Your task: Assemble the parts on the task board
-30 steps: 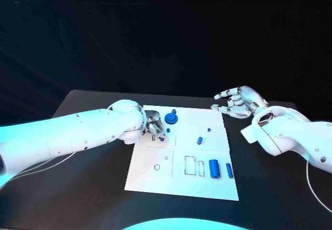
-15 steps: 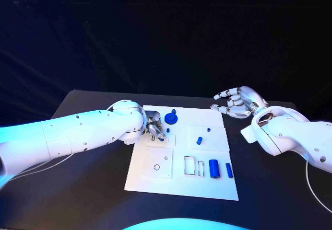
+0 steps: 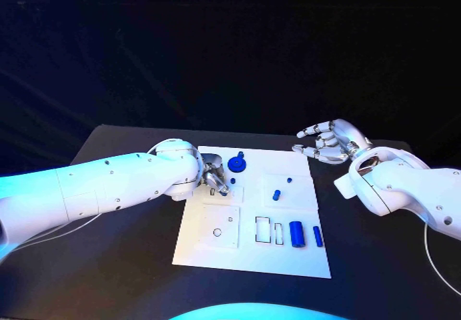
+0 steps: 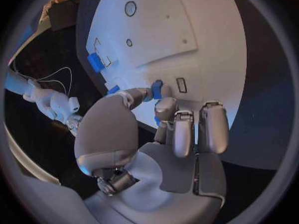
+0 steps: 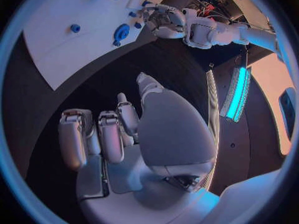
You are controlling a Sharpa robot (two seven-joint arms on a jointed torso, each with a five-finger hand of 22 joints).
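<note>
The white task board [image 3: 252, 250] lies mid-table. My left hand [image 3: 216, 175] hovers over its upper left part and pinches a small blue piece [image 4: 157, 90] between thumb and finger, just beside a small rectangular slot [image 4: 181, 84]. A round blue part [image 3: 237, 165] stands close to that hand. A short blue piece [image 3: 276, 195] and a tiny peg [image 3: 289, 180] sit mid-board. A blue cylinder [image 3: 297, 234] and a slim blue bar [image 3: 318, 236] lie at the lower right. My right hand [image 3: 328, 141] floats off the board's far right corner, fingers loosely bent and apart, holding nothing.
Outlined recesses [image 3: 263, 229] and a square plate with a hole [image 3: 220, 227] mark the board's near half. Black table [image 3: 115, 253] surrounds the board on all sides. In the right wrist view the board [image 5: 62, 30] and my left hand [image 5: 163, 20] lie beyond my right hand [image 5: 118, 129].
</note>
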